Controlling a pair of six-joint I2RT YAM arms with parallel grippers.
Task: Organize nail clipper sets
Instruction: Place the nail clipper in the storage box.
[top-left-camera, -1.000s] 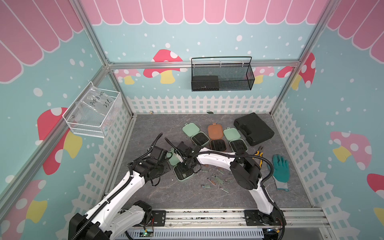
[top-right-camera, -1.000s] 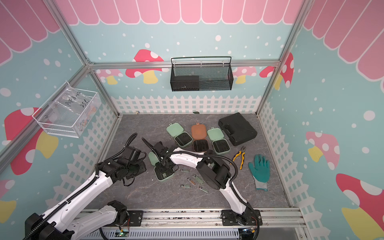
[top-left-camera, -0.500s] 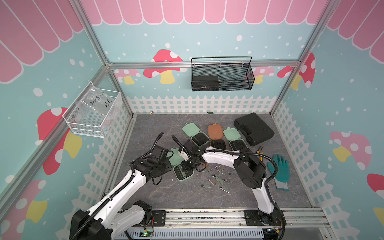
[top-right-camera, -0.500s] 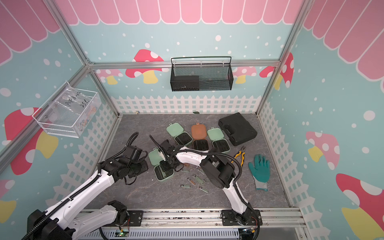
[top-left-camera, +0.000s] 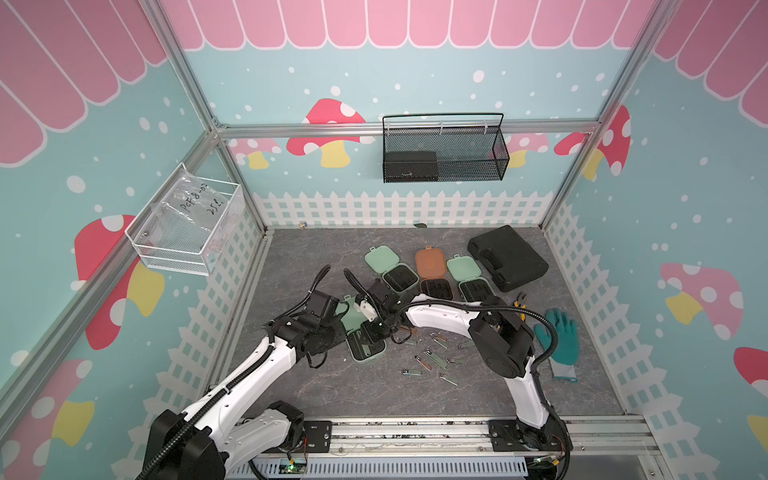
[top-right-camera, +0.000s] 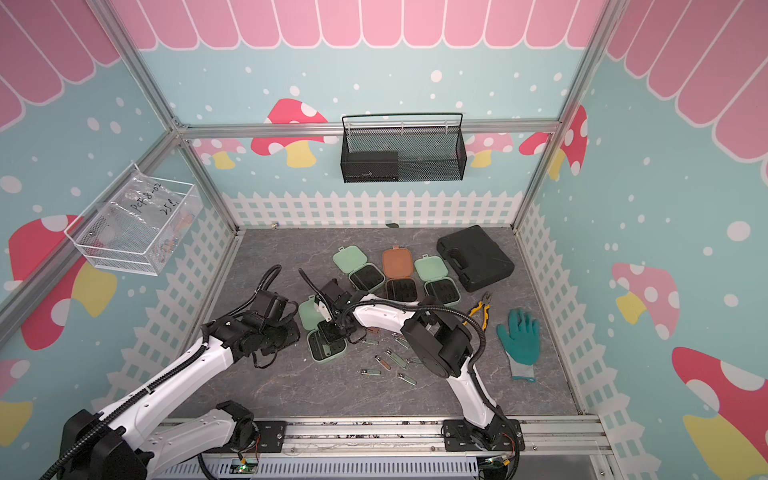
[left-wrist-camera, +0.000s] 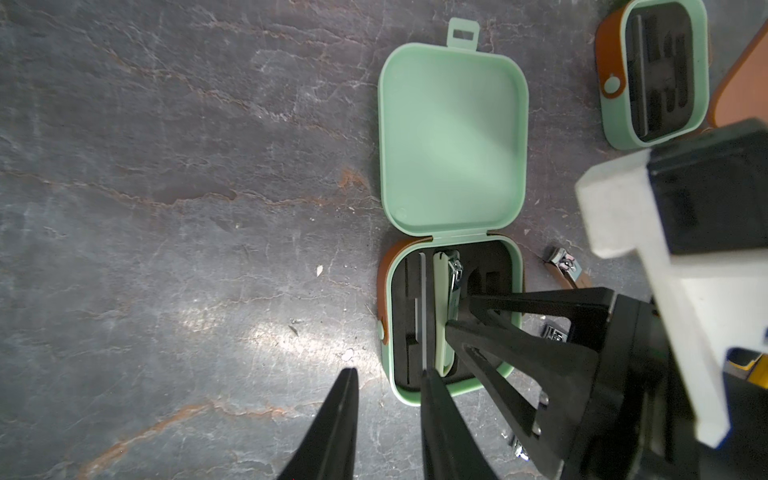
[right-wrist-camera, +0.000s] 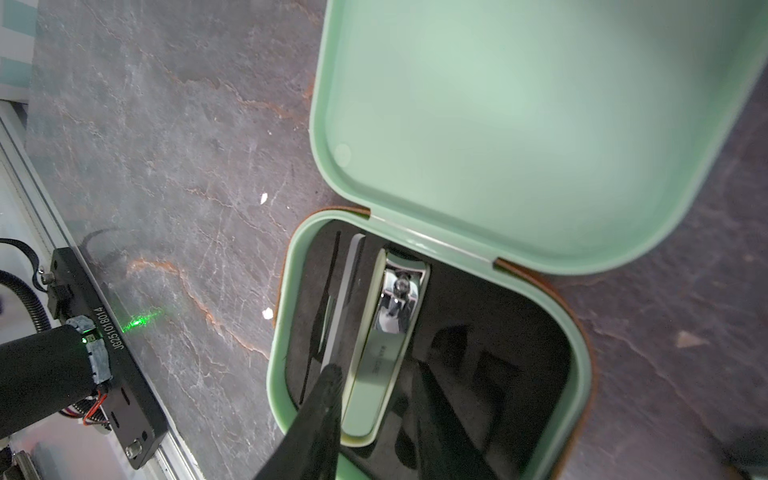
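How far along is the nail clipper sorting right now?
Done: nearest mint case holds a slim metal tool. In hand: right gripper straddles a mint-trimmed clipper lying in that case's insert. Left: three back cases appear to hold no clippers; several loose clippers lie outside any case.

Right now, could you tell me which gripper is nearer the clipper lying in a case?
Right. The right gripper straddles the clipper in its case; the left gripper sits at that case's rim, just short of it.

Glossy mint plastic case (right-wrist-camera: 519, 124), chrome clipper (right-wrist-camera: 390, 328)
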